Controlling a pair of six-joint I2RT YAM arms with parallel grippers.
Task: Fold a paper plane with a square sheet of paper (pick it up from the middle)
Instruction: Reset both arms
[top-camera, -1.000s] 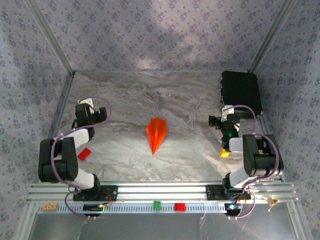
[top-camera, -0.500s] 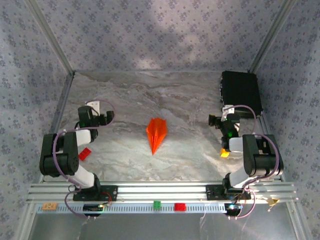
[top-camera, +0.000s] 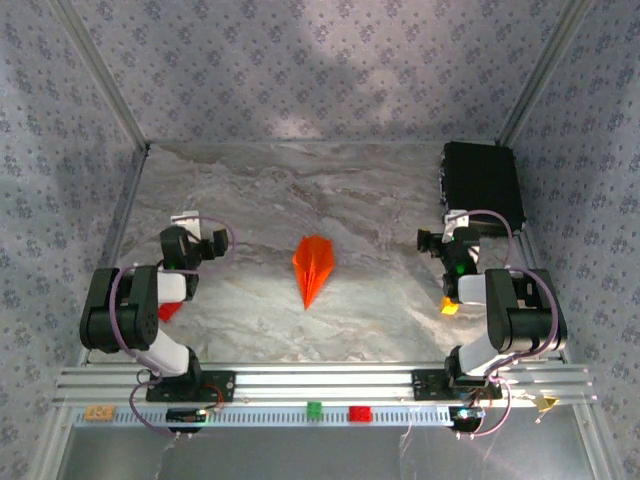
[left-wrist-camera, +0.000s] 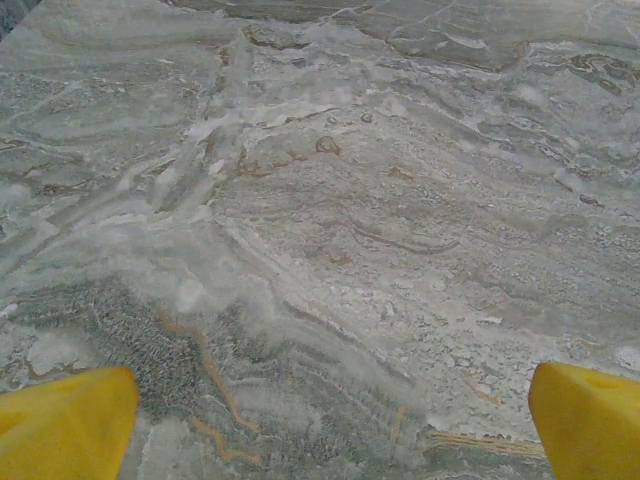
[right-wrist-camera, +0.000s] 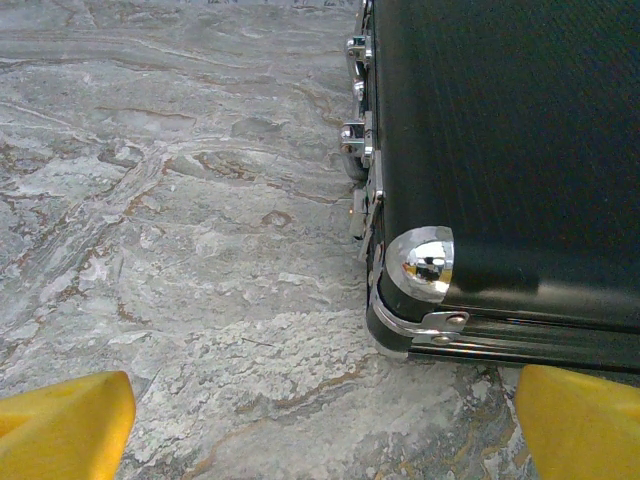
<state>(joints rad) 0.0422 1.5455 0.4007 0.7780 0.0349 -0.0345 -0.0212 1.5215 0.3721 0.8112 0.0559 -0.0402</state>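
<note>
The paper plane (top-camera: 313, 268) lies in the middle of the top view on the marble desk (top-camera: 300, 190). It is a slim orange dart with a crease down its centre, its broad end toward the top of the frame and its point toward the bottom. No flat square sheet is to be seen, so I judge the folding itself complete.

The left claw (top-camera: 207, 245) sits at centre left of the frame, well apart from the plane. Its jaws are spread wide and its wrist view shows bare marble between the two yellow fingertips (left-wrist-camera: 65, 425); it grasps nothing. The right claw (top-camera: 441, 240) sits at centre right, equally released and empty, its wrist view looking onto the chrome-cornered black box (right-wrist-camera: 500, 150) just ahead of it.

A small red block (top-camera: 168, 310) lies by the left arm, and a small yellow-orange block (top-camera: 450, 308) by the right arm; neither is touched.

With the plane shaped, set down and let go, little seems left beyond the arms settling at rest.
</note>
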